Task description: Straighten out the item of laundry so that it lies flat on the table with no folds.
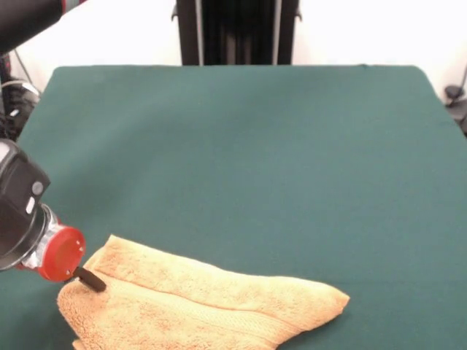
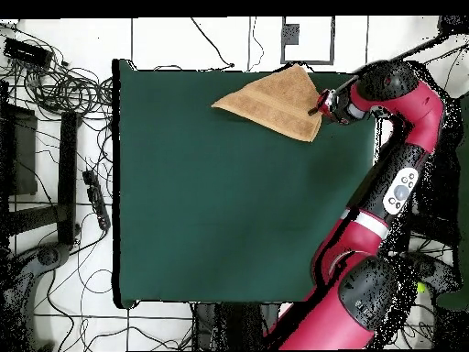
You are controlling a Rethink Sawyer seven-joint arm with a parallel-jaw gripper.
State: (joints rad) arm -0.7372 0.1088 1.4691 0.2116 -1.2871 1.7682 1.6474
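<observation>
Front view: gripper tip touches folded towel's edge.

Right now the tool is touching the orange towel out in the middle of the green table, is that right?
Not the middle. The towel lies at an edge of the table, as the overhead view shows. The tool does sit at the towel's edge.

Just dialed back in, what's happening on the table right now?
The Sawyer arm's pincer is down at one end of the orange-yellow towel, its dark tip against the cloth. The towel lies near one edge of the green table, folded over on itself with a ridge along its length, so it is not yet flat. Whether the pincer grips it is unclear.
</observation>
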